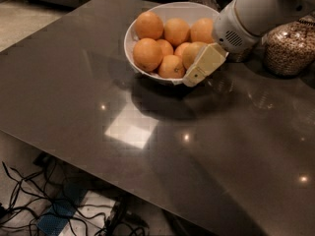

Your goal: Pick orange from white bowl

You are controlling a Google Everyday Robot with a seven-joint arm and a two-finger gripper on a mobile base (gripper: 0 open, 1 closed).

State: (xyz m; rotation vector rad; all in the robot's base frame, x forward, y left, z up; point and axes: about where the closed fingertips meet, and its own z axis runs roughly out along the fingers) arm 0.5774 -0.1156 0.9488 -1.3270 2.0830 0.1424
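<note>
Hand [192,77] at white bowl [129,35] rim; dark table [69,87], cables [19,193] below.
</note>
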